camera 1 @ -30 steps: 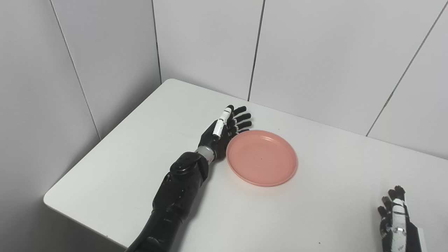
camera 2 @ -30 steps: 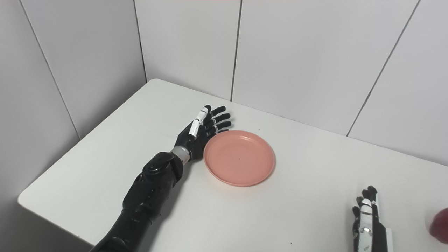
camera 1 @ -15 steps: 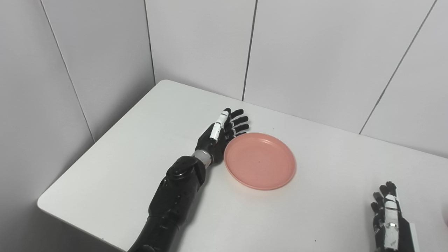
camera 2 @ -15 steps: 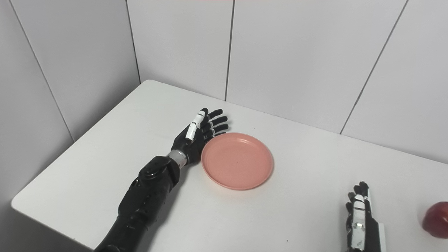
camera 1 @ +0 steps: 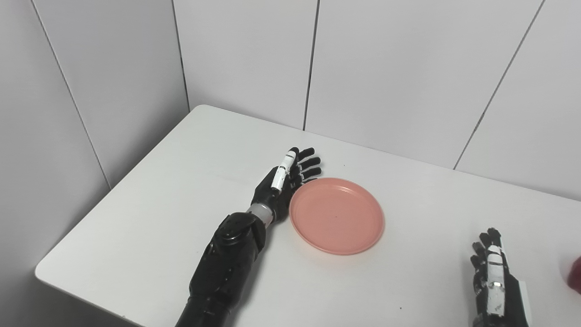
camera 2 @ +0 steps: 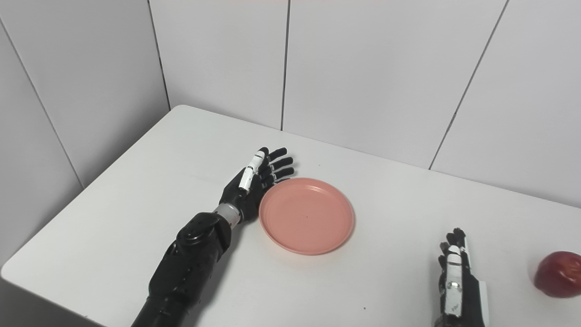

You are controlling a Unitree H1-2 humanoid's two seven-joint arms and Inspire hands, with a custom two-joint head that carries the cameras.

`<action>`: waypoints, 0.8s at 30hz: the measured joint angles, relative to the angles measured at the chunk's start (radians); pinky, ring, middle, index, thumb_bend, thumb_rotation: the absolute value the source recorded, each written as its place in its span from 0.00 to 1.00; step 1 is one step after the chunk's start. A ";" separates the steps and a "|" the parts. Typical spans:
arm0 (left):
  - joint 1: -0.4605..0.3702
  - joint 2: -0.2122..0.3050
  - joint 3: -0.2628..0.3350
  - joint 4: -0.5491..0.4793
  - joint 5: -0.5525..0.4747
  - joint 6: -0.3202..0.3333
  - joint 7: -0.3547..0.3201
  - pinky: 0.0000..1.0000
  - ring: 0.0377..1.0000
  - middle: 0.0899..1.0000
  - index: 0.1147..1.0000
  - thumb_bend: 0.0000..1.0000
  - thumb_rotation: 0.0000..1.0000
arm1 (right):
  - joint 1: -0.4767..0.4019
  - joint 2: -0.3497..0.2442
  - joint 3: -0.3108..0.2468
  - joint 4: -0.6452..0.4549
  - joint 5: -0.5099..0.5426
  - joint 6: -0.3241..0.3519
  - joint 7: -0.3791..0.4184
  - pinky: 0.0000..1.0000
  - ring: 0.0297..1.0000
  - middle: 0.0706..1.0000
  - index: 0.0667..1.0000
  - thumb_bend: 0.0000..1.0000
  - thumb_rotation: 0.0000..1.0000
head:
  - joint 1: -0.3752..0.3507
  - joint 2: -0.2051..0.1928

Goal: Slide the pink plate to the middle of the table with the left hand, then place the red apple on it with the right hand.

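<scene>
My head cameras had panned since the earlier frame, while my left hand, fingers spread, stayed edge-on against the pink plate at frame centre to push it, my right hand waiting empty with fingers straight near the red apple at lower right.

A white table stands in a corner of grey panelled walls.

You've got a white table with rounded corners pushed into a room corner, its far corner at about 11 o'clock. Pale grey panel walls run behind it from 9 to 3 o'clock, split by thin dark vertical seams. A left-side wall panel meets the back wall at the corner. Light is flat and even, shadows soft. Floor isn't visible.
</scene>
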 measured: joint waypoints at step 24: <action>0.041 -0.076 -0.061 -0.101 0.055 0.079 0.031 0.83 0.84 0.84 0.81 0.34 1.00 | 0.000 0.025 0.031 -0.013 -0.044 0.000 -0.028 1.00 0.96 0.97 0.96 0.18 1.00 | -0.095 0.035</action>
